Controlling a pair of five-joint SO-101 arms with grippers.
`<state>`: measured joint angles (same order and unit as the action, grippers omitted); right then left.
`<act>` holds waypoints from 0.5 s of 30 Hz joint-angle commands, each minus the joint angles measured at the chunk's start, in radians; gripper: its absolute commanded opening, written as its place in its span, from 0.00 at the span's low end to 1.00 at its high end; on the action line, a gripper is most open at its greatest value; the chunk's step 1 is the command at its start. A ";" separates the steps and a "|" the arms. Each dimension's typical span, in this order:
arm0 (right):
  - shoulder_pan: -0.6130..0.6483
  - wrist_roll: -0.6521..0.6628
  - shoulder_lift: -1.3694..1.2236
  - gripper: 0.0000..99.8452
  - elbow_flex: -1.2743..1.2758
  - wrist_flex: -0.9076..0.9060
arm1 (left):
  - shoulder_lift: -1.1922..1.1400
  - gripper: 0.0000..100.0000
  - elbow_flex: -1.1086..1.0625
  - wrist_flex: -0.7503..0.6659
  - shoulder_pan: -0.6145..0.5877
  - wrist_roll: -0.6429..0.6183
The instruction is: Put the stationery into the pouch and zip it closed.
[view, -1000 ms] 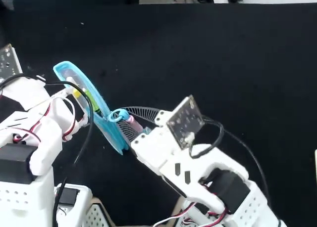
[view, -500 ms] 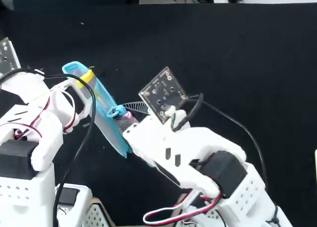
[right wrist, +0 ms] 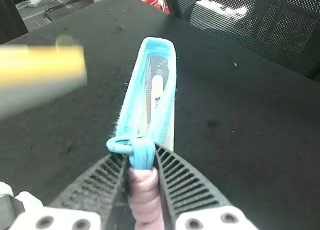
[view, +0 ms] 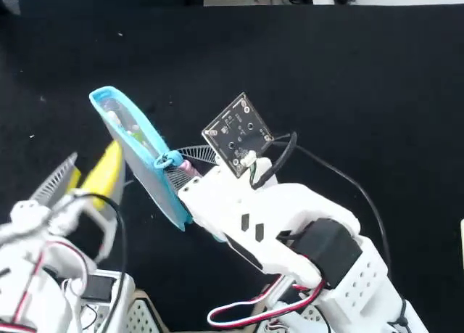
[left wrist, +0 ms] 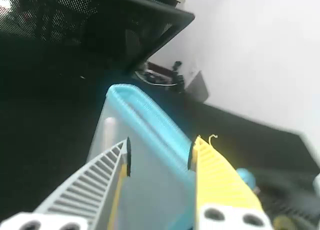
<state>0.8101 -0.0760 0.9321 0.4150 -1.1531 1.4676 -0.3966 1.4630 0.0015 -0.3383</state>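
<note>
A blue pouch (view: 141, 155) with a clear side is held up above the black table, zipper edge up. A white pen (right wrist: 156, 92) and other stationery show through its side. My right gripper (view: 181, 175) is at the pouch's near end, shut on the blue zipper pull (right wrist: 135, 150) with its pink tab (right wrist: 145, 190). Off to the pouch's side, nearer the table's front, my left gripper (view: 80, 177) is open and does not touch it. In the left wrist view the pouch (left wrist: 135, 102) lies just beyond the left gripper (left wrist: 160, 150).
The black table (view: 348, 93) stretches bare to the back and right. Both arm bases stand at the front edge. A mesh chair (right wrist: 260, 24) and floor clutter lie beyond the table.
My left gripper has let go of the pouch's far end, opened and drawn back toward the front. The pouch stays upright with the right gripper on its zipper pull.
</note>
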 commanded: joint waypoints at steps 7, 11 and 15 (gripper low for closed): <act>-0.023 0.003 -0.004 0.01 -0.056 0.032 | 0.368 0.21 -0.479 -0.021 0.010 0.345; -0.023 0.003 -0.004 0.01 -0.056 0.032 | 0.347 0.25 -0.516 -0.015 0.019 0.282; -0.023 0.005 -0.004 0.01 -0.056 0.032 | 0.347 0.26 -0.490 0.023 0.131 0.259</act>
<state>0.7979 -0.0760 0.9321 0.4150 -1.1531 1.8174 -0.9152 1.4584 0.0322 -0.0560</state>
